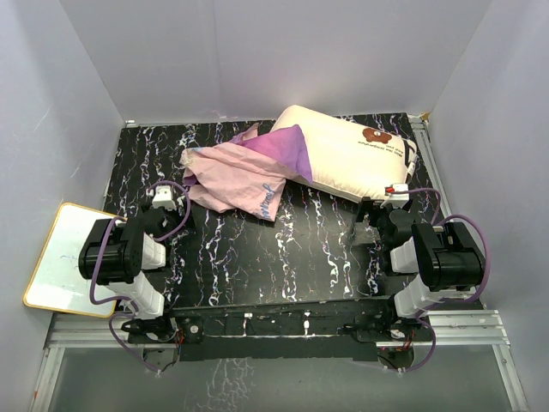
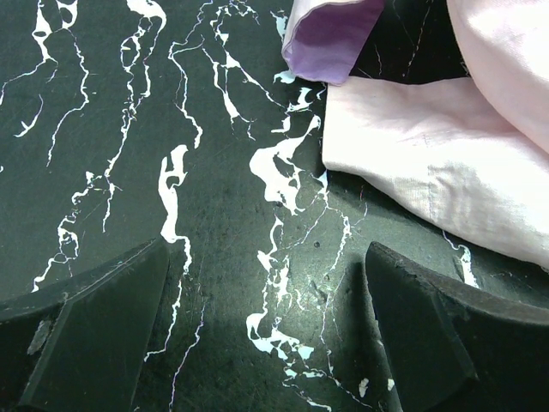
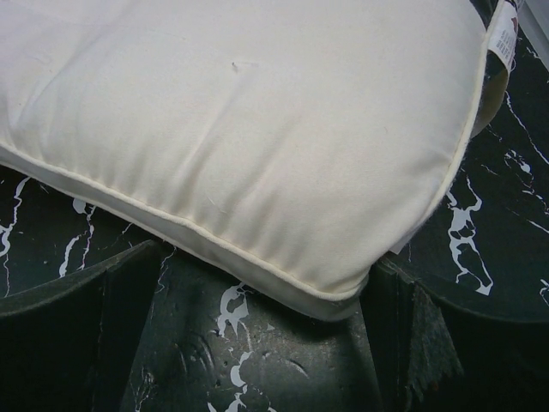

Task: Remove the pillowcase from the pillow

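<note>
Ahead of my left pincer [image 2: 266,249], and off to its right, the pillowcase [image 2: 429,172] lies crumpled on the black marbled table [image 2: 129,129].

Left pincer status: the fingers [image 2: 103,326] are spread wide. Only bare table surface shows in the gap between them. I grip nothing, and neither finger touches fabric. The nearest cloth is the pale pink printed face, just ahead of the right-hand finger. A purple fold of the same cover sits farther ahead, with its edge turned up.

Directly ahead of my right pincer [image 3: 266,253] is the pillow [image 3: 257,112], cream and plump, with a piped seam.

Right pincer status: the fingers are spread wide and closed on nothing. One piped corner of the pillow reaches into the gap, closer to the right-hand finger. I cannot tell whether that finger touches it. A small label [image 3: 506,39] hangs at the pillow's edge, ahead and to the right.

From the overhead view, the pillow runs diagonally away from my right pincer, towards the left and far side. Its bear face [image 1: 376,135] is turned upward. The pillowcase lies ahead of and between my two pincers, nearer the left one. Its purple part lies over the pillow's far left end. I cannot tell whether that end is inside the cover.

A white board [image 1: 60,257] lies to the left of my left pincer and behind it, beside the table.
</note>
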